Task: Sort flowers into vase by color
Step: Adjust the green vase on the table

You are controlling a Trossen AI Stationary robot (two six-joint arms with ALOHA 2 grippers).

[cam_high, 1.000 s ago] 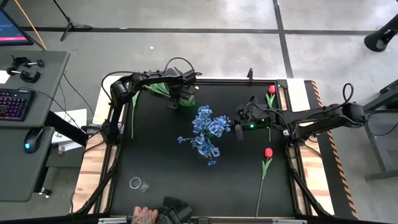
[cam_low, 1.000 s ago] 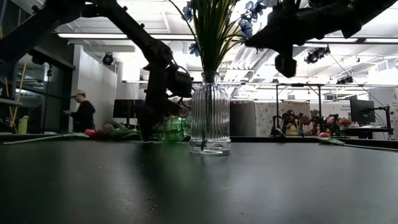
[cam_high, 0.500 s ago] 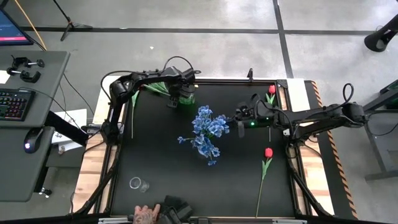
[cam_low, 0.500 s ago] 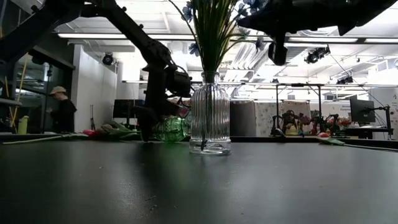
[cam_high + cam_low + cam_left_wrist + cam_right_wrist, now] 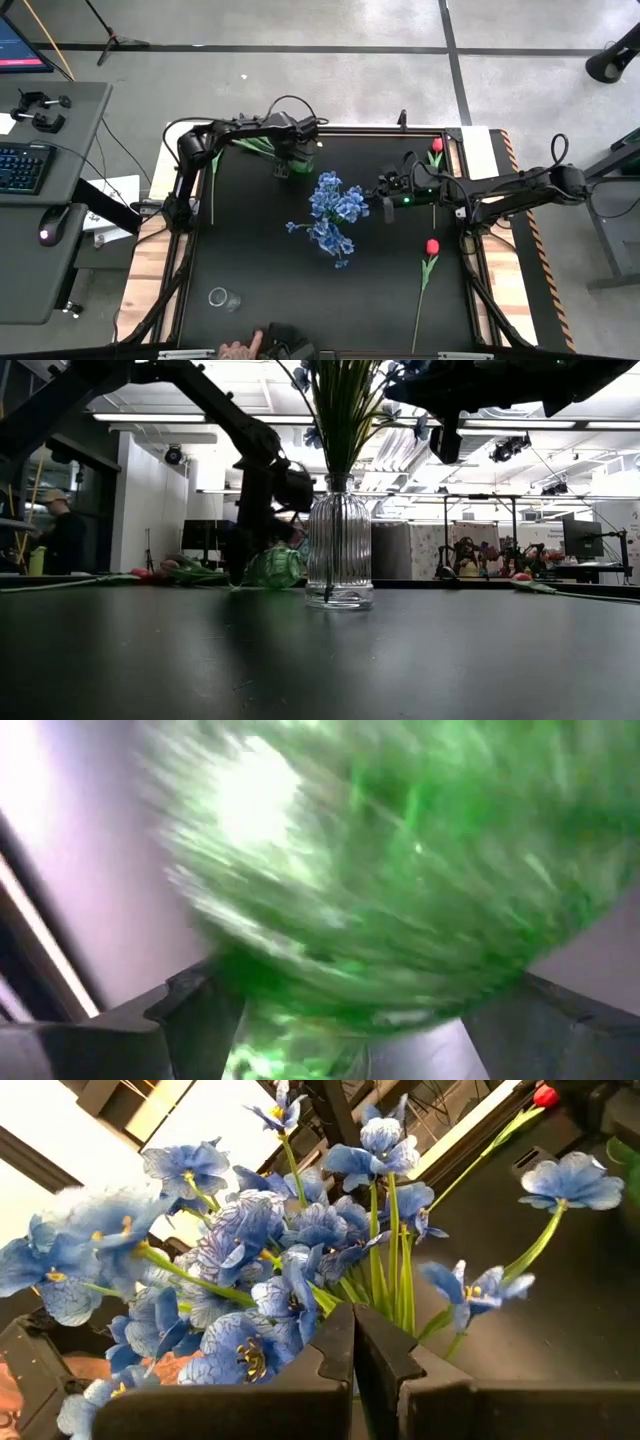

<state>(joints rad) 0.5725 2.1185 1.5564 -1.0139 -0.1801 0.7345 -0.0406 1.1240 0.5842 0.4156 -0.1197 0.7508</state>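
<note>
Blue flowers [image 5: 332, 215] stand in a clear ribbed vase [image 5: 338, 550] at the table's middle. My right gripper [image 5: 386, 210] hangs shut just right of the blossoms [image 5: 270, 1250], well above the table. At the far side a green glass vase [image 5: 272, 568] lies on its side. My left gripper [image 5: 350, 1020] is open, with one finger on each side of it. Two red tulips [image 5: 436, 145] [image 5: 431, 246] lie flat on the right of the table. More stems with green leaves [image 5: 250, 143] lie at the far left. My left gripper has its fingers [image 5: 190, 1010] on either side of the green vase's narrow end [image 5: 300, 1050], coming from the table's left. Blur hides whether either finger touches the glass. The vase lies on its side on the table.
A small clear glass [image 5: 222, 297] stands near the front left. A person's hand [image 5: 240, 350] and a dark object [image 5: 285, 340] are at the near edge. A loose stem [image 5: 213, 180] lies along the left edge. People and desks show in the room behind.
My right gripper has risen a little beside the blue blossoms and stays shut. My left gripper has shifted slightly at the green vase. The hand at the near edge has moved.
</note>
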